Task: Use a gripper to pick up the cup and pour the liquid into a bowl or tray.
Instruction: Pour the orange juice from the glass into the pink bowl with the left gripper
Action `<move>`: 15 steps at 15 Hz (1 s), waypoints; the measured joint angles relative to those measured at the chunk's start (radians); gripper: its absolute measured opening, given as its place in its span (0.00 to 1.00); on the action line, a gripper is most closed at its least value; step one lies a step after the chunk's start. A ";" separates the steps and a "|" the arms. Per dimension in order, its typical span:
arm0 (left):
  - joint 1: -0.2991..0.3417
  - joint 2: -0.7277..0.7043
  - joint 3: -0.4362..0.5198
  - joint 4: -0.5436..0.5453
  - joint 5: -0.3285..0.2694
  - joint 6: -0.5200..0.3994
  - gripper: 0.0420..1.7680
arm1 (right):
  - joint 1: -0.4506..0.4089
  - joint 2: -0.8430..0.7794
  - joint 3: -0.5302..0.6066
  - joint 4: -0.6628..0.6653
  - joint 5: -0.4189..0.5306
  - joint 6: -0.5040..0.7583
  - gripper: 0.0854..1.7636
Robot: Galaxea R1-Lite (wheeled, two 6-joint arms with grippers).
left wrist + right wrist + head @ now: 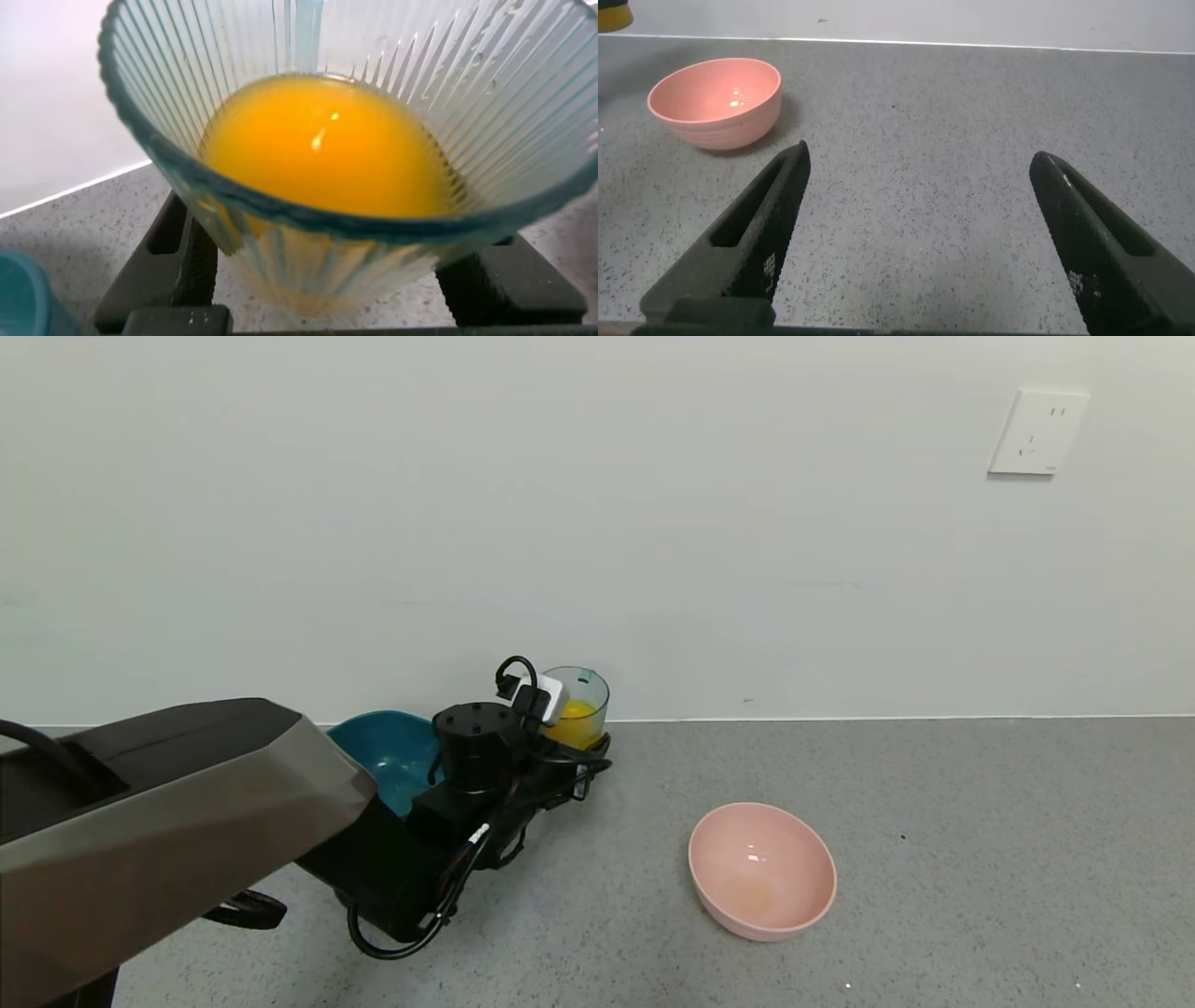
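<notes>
The ribbed blue-green cup [576,707] is up above the counter and holds orange-yellow liquid [576,711]. My left gripper [586,747] reaches in from the left, its fingers against both sides of the cup's lower part, shut on it. In the left wrist view the cup [374,140] fills the picture, the liquid [327,149] is about half way up, and a black finger [187,266] shows on each side. The pink bowl [761,870] sits on the counter to the right, apart from the cup. My right gripper [920,233] is open and empty over bare counter, with the bowl [715,101] beyond it.
A dark teal tub [387,756] stands just left of the cup, behind my left wrist; its edge shows in the left wrist view [19,299]. The wall runs right behind the cup. The grey speckled counter [980,859] stretches to the right of the bowl.
</notes>
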 joint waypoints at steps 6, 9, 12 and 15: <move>-0.053 -0.045 -0.003 0.045 0.001 0.074 0.73 | 0.000 0.000 0.000 0.000 0.000 0.000 0.97; -0.073 -0.058 -0.006 0.057 0.001 0.094 0.73 | 0.000 0.000 0.000 0.000 0.000 0.000 0.97; -0.084 -0.061 -0.011 0.057 0.000 0.112 0.73 | 0.000 0.000 0.000 0.000 0.000 0.000 0.97; -0.092 -0.059 -0.015 0.057 -0.001 0.133 0.73 | 0.000 0.000 0.000 0.000 0.000 0.000 0.97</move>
